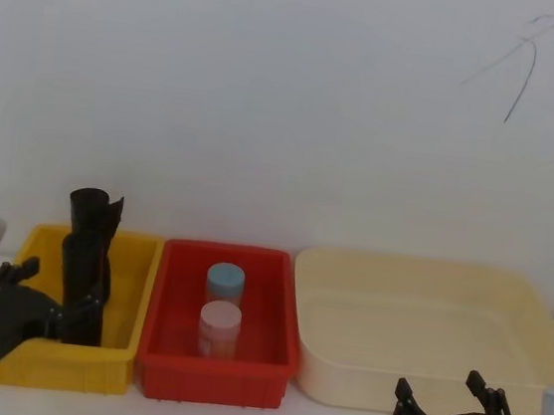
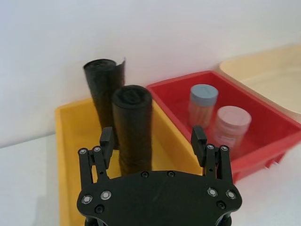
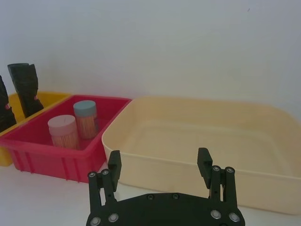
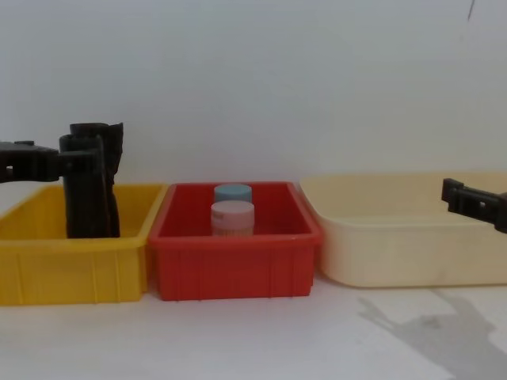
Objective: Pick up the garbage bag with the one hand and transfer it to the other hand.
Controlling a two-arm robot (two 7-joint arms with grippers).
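A: Closest to the left wrist camera is the one hand (image 2: 153,135), the black long-fingered gripper on the left arm. How is it set?

B: It is released. The fingers are spread wide and sit on either side of the garbage bag (image 2: 133,127), the tightly rolled black plastic cylinder. One finger is just beside the roll, though I cannot tell whether it touches. The opposite finger is clearly apart from it.

A: And where is the bag?

B: It stands upright in the yellow plastic bin (image 1: 58,368), on the robot's left. Just behind it stands a second black roll with a loose flared flap (image 2: 101,89) at its top.

A: What about the right arm?

B: The other hand (image 3: 159,161), also black and long-fingered, hangs low over the white table (image 4: 238,340). It is in front of the wide cream plastic tray (image 4: 380,253), with its fingers apart and nothing between them.

A: What sits between the two bins?

B: A red plastic bin (image 1: 212,380), just beside both. It holds a small round jar with a blue lid (image 1: 225,282) and, in front of that, a jar with a pink lid (image 1: 219,326).
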